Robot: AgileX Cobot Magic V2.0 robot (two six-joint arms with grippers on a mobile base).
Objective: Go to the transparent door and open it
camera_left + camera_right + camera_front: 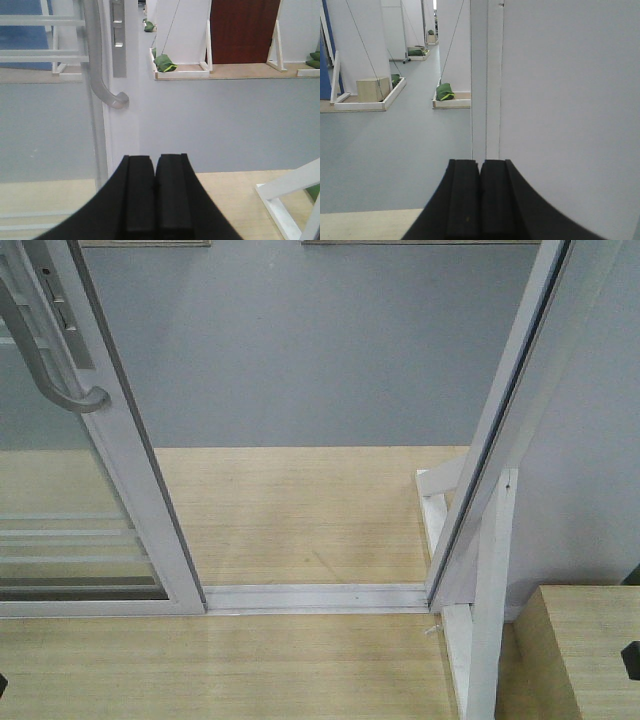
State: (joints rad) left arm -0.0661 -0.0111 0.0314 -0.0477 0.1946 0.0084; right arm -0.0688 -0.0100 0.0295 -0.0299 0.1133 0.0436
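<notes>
The transparent door (140, 475) stands at the left of the front view, with clear glass, thin white bars low down and a curved grey handle (55, 375) on its white stile. A wide gap lies between the stile and the white frame post (520, 410) at the right. In the left wrist view the handle (97, 65) hangs on the stile (127, 105), above and left of my left gripper (155, 160), which is shut, empty and clear of the handle. My right gripper (480, 164) is shut and empty, facing the frame post (485, 75).
A white floor track (315, 597) crosses the doorway. A white brace (480, 610) and a wooden box (590, 650) stand at the lower right. Beyond the doorway is grey floor, white panels on wooden bases, green sandbags (165, 62) and a dark red door (244, 30).
</notes>
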